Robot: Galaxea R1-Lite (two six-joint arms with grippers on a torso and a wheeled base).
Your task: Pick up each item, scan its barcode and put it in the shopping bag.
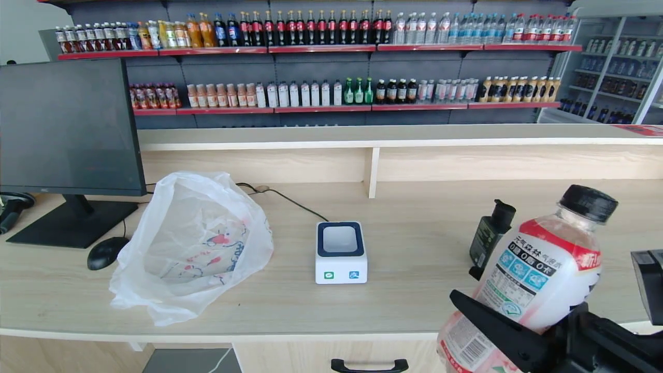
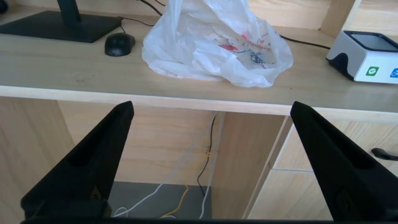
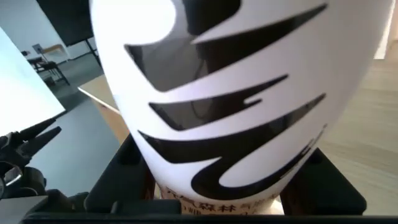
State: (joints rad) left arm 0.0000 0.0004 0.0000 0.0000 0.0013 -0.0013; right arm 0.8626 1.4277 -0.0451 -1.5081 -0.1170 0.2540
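I hold the bottle clamped in my right gripper, tilted at the counter edge's right, with the barcode exposed for the scanner — left gripper hangs wide open below the shopping bag.

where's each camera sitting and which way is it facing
Head: high up, facing forward and down at the counter; right hand gripping the bottle shows.
Left wrist: low before the counter, facing bag and scanner; open left hand shows.
Right wrist: on the right hand, close against the bottle.
Head and left wrist share bag and scanner.
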